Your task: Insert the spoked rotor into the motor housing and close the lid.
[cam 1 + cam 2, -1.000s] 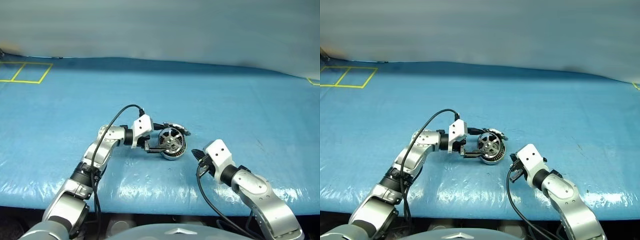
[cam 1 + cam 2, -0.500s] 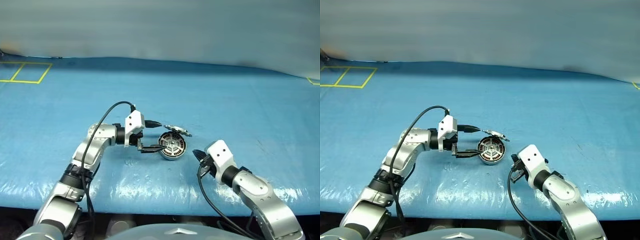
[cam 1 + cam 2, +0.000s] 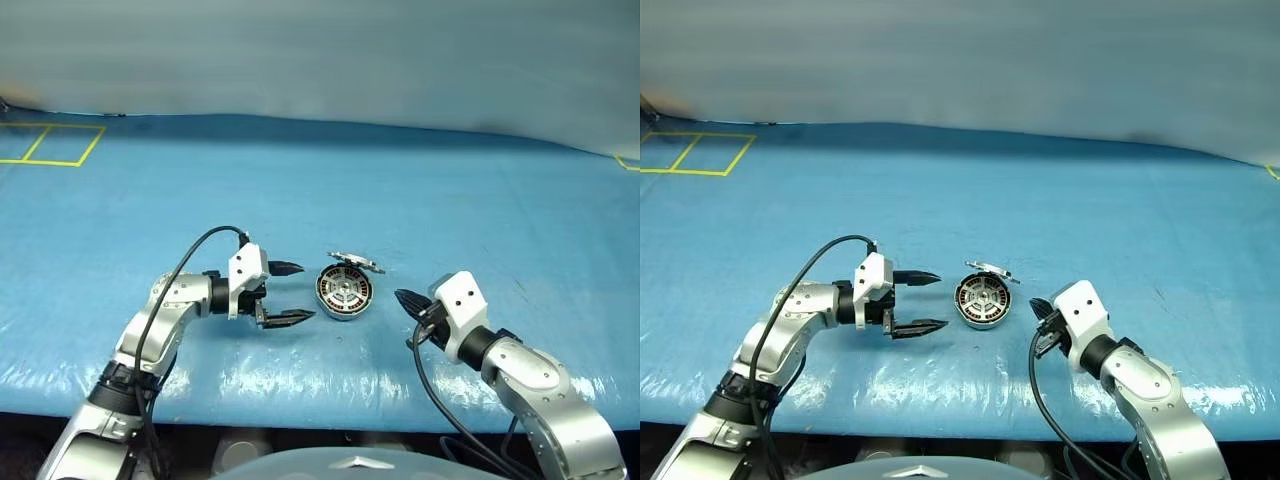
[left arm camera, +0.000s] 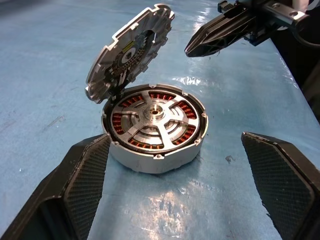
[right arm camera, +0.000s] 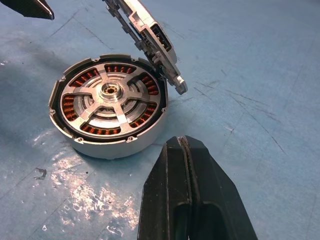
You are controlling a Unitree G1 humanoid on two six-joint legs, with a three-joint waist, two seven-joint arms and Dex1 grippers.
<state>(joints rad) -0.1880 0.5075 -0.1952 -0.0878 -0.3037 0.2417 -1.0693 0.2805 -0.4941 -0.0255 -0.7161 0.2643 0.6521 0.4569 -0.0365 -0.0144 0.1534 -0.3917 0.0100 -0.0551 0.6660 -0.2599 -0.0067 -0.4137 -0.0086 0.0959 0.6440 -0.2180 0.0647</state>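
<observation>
The motor housing lies flat on the blue table, its copper windings showing between the arms of the spoked rotor seated inside it. The lid, a notched silver disc, stands tilted up from the housing's far edge. My left gripper is open just left of the housing, touching nothing, with one finger on each side in the left wrist view. My right gripper is shut and empty, its tip pointing at the housing from the right; its fingers are pressed together.
A blue sheet covers the table, with its front edge close below both arms. Yellow tape squares mark the far left corner. A black cable loops over the left arm.
My left gripper has drawn back to the left, away from the housing, staying open. The rotor, tipped between its fingers before, now lies flat. The right gripper has hardly moved.
</observation>
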